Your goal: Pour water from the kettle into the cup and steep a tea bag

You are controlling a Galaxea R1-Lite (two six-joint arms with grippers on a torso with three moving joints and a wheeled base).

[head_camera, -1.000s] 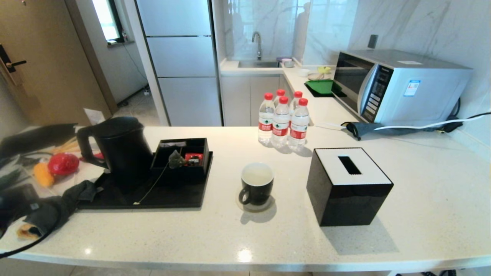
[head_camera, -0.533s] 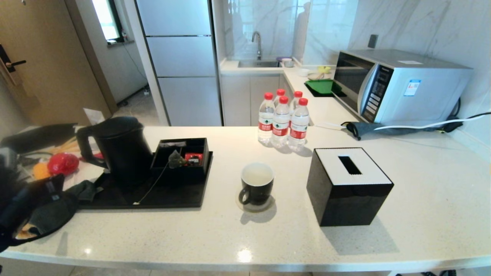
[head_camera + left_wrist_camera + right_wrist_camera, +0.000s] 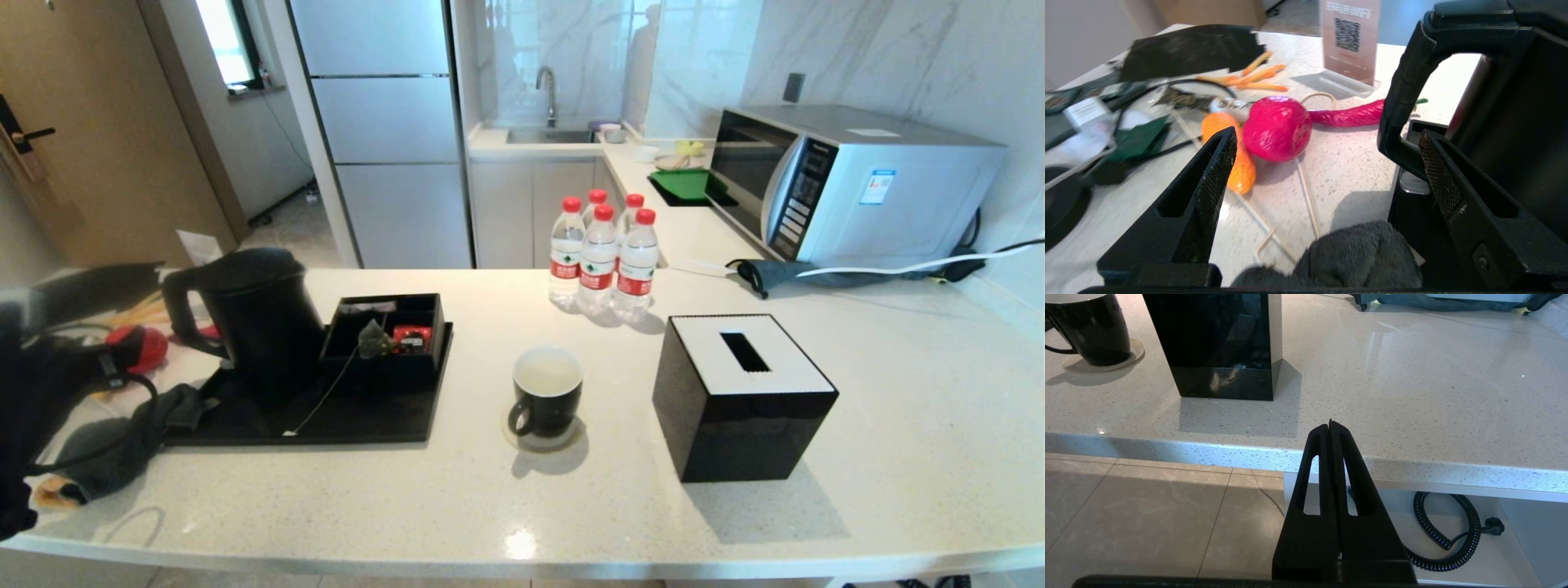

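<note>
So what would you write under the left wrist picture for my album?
Open left gripper nears the kettle handle, nothing held.

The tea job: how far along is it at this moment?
The cup on its coaster shows no water yet, so pouring is still to come. The kettle stands on the black tray. The left tool is open beside the kettle's handle, holding nothing. Left: the tea bag is not yet in the cup.

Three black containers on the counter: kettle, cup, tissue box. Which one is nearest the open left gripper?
The kettle, at the left end of the black tray. The left gripper is open just beside its loop handle; the cup and tissue box stand farther right.
</note>
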